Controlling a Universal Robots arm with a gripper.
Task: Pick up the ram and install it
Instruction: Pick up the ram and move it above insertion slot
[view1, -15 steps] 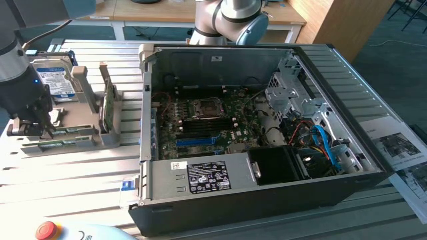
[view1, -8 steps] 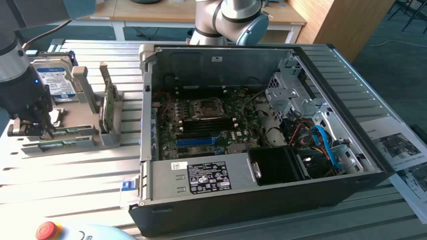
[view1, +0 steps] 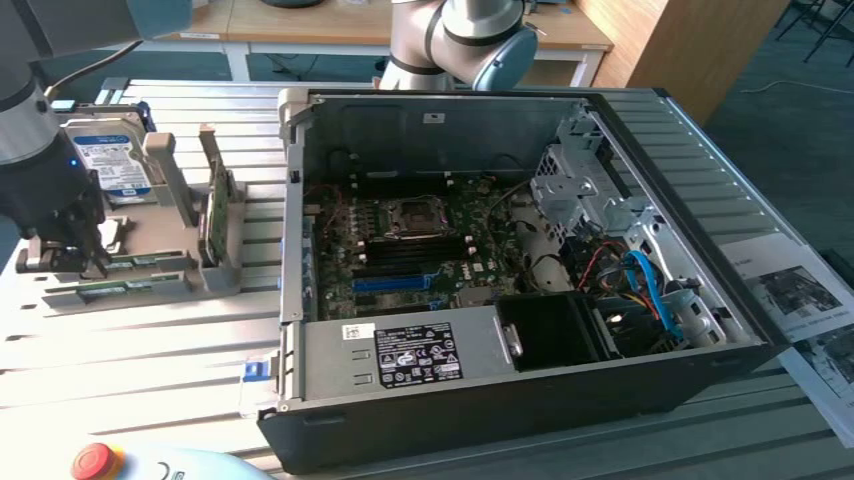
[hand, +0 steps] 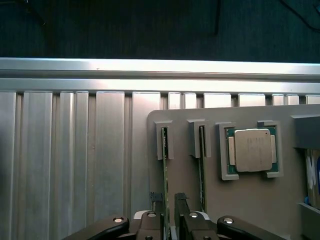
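Two fingers (hand: 151, 222) of the claw (hand: 168, 227) parted: released, grasping nothing. Straddles the ram (hand: 165, 170), one finger on each side of the slim green stick; contact with either finger impossible to tell. Ram on edge in a narrow slot of the grey holder (hand: 250, 205), seated, not lifted out. Just beside it, in a parallel slot, a second green stick (hand: 202, 170). On the same holder, near that stick, a square processor (hand: 252, 150) with a metal lid, flat in its own recess. Holder on the slatted metal desk (view1: 147, 370), at the exterior view's left, with the claw low over it. Also in the holder, an upright green card (view1: 216, 215) and a hard drive (view1: 107, 160) standing on edge. Near the holder, toward the exterior view's right, an open computer case (view1: 441, 430); inside, the motherboard (view1: 427, 250) lying flat, with a long blue slot (view1: 394, 283) on it. At the desk's near edge, a red button (view1: 96, 460). Beyond the case, at the exterior view's right, printed sheets (view1: 801, 290) flat on the desk.
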